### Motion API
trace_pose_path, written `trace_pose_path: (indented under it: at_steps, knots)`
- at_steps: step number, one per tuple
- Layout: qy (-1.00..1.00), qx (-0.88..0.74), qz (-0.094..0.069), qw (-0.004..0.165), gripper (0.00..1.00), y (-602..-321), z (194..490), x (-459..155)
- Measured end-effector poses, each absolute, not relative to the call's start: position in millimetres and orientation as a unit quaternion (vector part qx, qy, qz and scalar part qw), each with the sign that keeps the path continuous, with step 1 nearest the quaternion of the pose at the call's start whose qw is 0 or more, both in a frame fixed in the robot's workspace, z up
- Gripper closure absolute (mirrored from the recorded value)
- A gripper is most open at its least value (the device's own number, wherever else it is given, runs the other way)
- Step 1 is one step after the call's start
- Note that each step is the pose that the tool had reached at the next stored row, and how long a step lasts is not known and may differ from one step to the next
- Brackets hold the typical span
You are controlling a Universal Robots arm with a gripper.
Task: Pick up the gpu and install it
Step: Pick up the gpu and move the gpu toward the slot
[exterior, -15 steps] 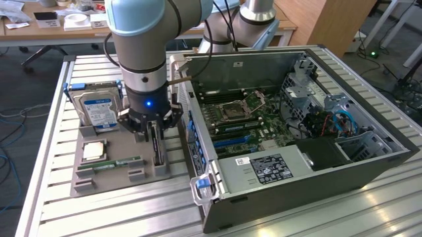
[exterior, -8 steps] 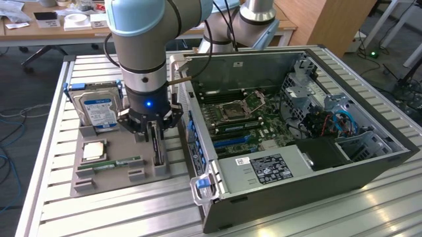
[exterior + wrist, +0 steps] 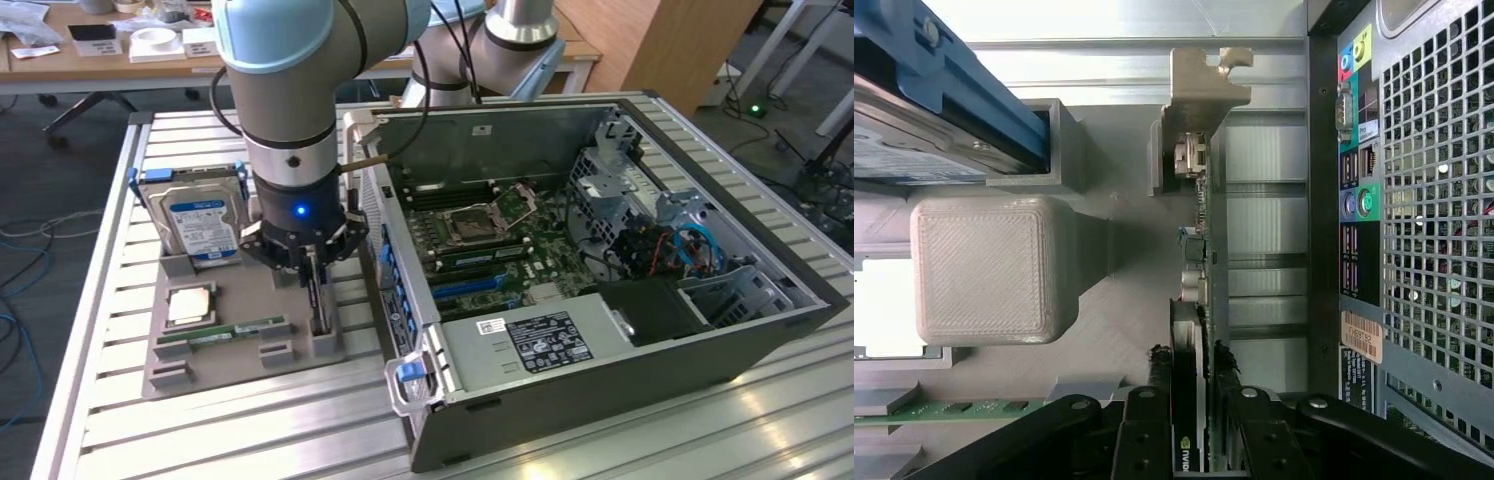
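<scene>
Evidently stood on edge in the grey holder (image 3: 1134, 320) for access, the gpu (image 3: 1204, 240) is pinched across both faces by the gripper (image 3: 1192, 360), jaws narrow.

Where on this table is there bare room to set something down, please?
Bare slats run along the grey tray on the camera side and beyond the hard drive. Crowded: the strip between tray and computer case, with gripper and gpu.

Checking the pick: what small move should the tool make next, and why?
Probably a straight lift: the tool looks closed on the gpu, which stands on edge in the grey tray, close beside the computer case.
</scene>
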State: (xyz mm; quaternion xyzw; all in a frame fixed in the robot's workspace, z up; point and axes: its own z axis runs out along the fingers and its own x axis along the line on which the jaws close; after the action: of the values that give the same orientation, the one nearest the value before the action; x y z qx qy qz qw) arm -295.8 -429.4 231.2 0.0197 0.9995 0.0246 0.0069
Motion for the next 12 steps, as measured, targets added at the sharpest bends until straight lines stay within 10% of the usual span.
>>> trace_pose_path:
  at_steps: [12]
  knots:
    - [0.999,0.020,0.025,0.007,0.73,-429.5,229.9,-294.4]
